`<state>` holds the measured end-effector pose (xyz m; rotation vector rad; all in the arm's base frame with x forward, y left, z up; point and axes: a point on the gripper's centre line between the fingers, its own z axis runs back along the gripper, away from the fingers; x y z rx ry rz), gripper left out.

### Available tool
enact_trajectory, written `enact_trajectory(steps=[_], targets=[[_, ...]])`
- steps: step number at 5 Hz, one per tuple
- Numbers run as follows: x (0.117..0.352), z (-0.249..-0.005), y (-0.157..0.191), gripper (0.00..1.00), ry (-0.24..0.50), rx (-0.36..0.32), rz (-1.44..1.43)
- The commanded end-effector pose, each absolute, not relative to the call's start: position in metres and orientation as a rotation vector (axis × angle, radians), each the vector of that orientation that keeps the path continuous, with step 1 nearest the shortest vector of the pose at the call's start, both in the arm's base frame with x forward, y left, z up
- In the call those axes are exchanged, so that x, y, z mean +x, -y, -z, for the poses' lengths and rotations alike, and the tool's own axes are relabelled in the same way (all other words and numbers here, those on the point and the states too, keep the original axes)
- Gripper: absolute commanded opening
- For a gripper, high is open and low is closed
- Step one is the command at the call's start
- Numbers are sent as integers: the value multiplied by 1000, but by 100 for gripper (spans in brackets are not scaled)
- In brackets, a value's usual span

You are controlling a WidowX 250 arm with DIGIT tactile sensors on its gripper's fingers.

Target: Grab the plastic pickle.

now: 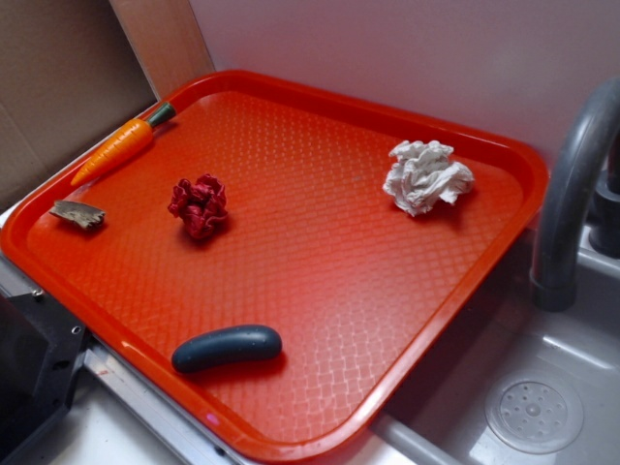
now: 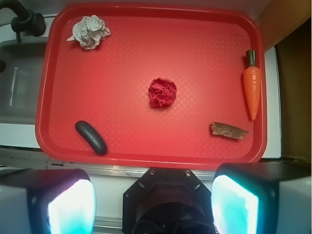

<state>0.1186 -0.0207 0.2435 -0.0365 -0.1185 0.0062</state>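
At seven o'clock on the red tray (image 2: pixel 146 22) lies the plastic pickle (image 2: pixel 90 137); the gripper (image 2: pixel 153 202), released, hangs above the tray's near edge.

Exterior: oblique, close above tray (image 1: pixel 320 107) corner. Wrist: high, straight down past gripper (image 2: pixel 153 204). The 2 views share the whole tray.

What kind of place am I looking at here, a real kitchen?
Probably a toy kitchen set up as a robot test bench, not a real one. A grey faucet curves over a sink with a drain, and an orange tray holds playthings: a toy carrot and a plastic pickle.
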Motion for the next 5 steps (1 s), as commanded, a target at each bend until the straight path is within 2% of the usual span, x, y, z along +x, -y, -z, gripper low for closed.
enact_trajectory(steps=[1, 2, 3, 4, 5], targets=[[119, -244, 21, 100, 119, -36, -6], [152, -193, 47, 100, 153, 40, 132], [164, -144, 74, 100, 141, -7, 300], [166, -101, 107, 100, 190, -97, 413], [148, -82, 130, 100, 98, -145, 472]])
